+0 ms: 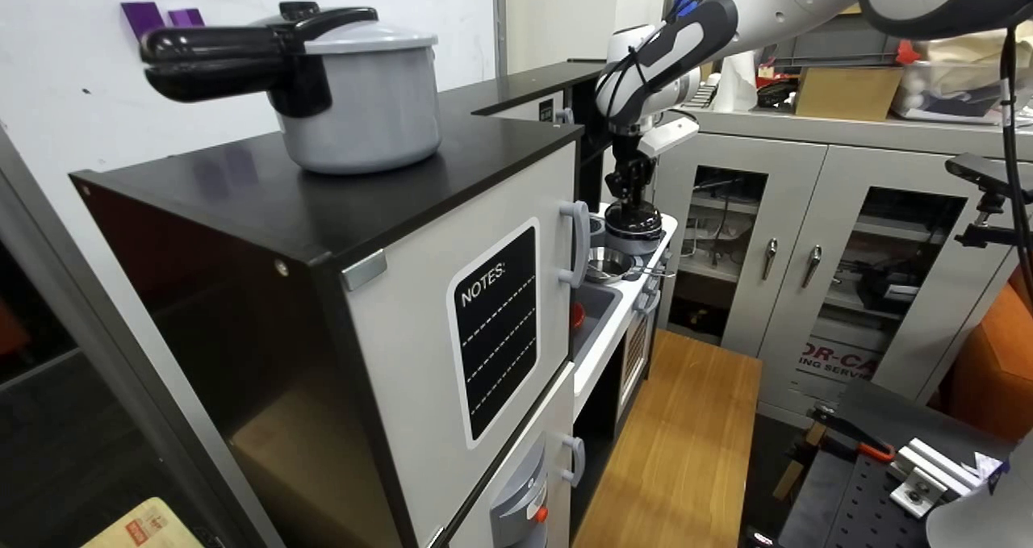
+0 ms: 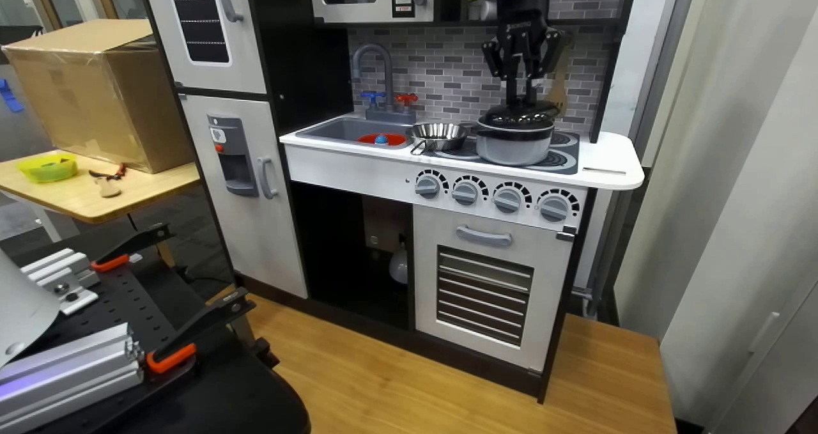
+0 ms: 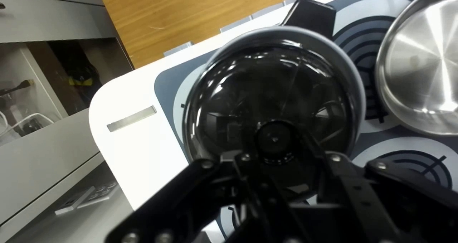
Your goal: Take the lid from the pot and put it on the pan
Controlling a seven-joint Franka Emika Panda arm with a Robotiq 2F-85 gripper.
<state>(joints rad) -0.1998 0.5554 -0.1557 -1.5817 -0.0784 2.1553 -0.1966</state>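
The black lid (image 3: 264, 85) is over the grey pot (image 2: 511, 151) on the stove (image 3: 166, 83); seen from the wrist, it appears off-centre, part of the pot's rim (image 3: 336, 53) showing along one side. Whether it rests on that rim or is raised, I cannot tell. The gripper (image 2: 521, 95) points down, its two fingers (image 2: 511, 90) pinching the lid's knob (image 3: 274, 139). The metal pan (image 2: 438, 138) stands on the stove just beside the pot, between it and the sink (image 2: 319, 130). A red bowl (image 2: 396, 139) lies in the sink. A lidded grey cooker (image 1: 363, 104) stands atop the tall cabinet (image 1: 420, 354).
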